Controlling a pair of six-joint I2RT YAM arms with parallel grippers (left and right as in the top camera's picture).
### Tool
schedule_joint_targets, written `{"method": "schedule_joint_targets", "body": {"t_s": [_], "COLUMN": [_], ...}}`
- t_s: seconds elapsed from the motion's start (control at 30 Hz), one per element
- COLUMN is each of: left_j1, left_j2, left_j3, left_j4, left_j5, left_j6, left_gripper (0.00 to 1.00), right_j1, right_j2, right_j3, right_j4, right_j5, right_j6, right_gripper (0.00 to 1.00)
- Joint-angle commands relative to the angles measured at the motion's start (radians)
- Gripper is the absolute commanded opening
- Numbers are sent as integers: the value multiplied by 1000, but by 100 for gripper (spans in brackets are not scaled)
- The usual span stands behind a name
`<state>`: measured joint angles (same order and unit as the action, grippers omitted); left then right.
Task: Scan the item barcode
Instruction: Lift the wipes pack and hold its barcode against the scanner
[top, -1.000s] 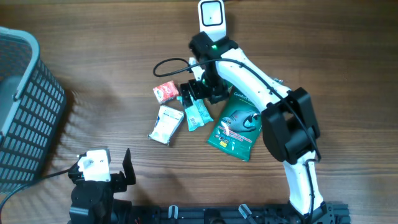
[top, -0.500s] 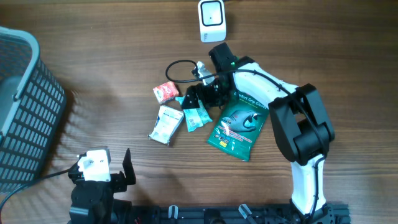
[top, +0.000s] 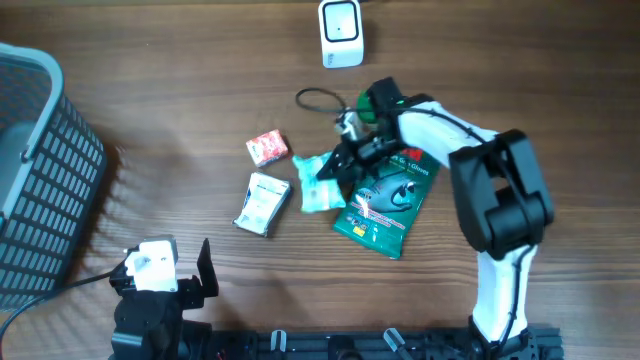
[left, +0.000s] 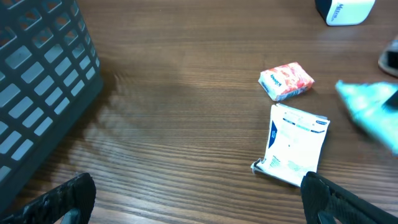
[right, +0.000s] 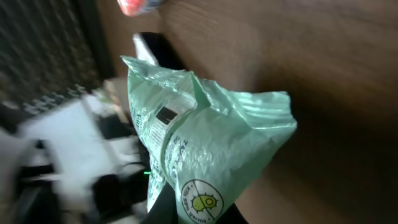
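A light green wipes packet sits in the middle of the table, with my right gripper shut on its right end. In the right wrist view the packet fills the frame, held between the fingers, and a small barcode shows on its printed side. The white scanner stands at the far edge, above the packet. My left gripper waits open at the near left. Its dark fingertips stand wide apart over bare wood.
A red packet and a white packet lie left of the green one. A dark green package lies under the right arm. A grey basket fills the left edge. A black cable loops near the scanner.
My right arm turned its gripper over the middle of the table. Its jaws closed on the green packet. The white packet shifted slightly. The left arm stayed still.
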<state>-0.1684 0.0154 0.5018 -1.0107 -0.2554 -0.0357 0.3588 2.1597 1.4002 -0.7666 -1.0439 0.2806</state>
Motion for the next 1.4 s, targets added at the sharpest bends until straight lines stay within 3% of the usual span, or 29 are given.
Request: {"method": "schedule_joint_targets", "body": {"t_s": [0.0, 0.27, 0.5, 0.67, 0.87, 1.0, 1.17, 1.37], "left_j1": [-5, -5, -5, -5, -5, -5, -5, -5], "left_j2": [-7, -7, -7, -7, -7, -7, -7, -7], "left_j3": [-1, -1, -1, -1, -1, -1, -1, -1], "left_j4": [1, 1, 1, 1, 1, 1, 1, 1], "left_j5": [12, 12, 12, 12, 12, 12, 12, 12], "left_j6": [-5, -5, -5, -5, -5, -5, -5, -5], "left_gripper": [100, 100, 100, 100, 100, 100, 100, 100], "right_j1": [-26, -13, -13, 24, 44, 108, 197, 198], "right_j2": [-182, -768, -818, -792, -543, -348, -85, 195], "right_j3": [21, 20, 18, 18, 18, 19, 24, 207], "right_j4": [-59, -328, -303, 58, 491, 834, 1378, 1487], "right_j5": [-196, 313, 411, 855, 1130, 1453, 1754, 1791], "right_j6": [81, 123, 83, 84, -39, -230, -702, -856], "right_gripper": [4, 4, 4, 5, 5, 5, 5, 4]}}
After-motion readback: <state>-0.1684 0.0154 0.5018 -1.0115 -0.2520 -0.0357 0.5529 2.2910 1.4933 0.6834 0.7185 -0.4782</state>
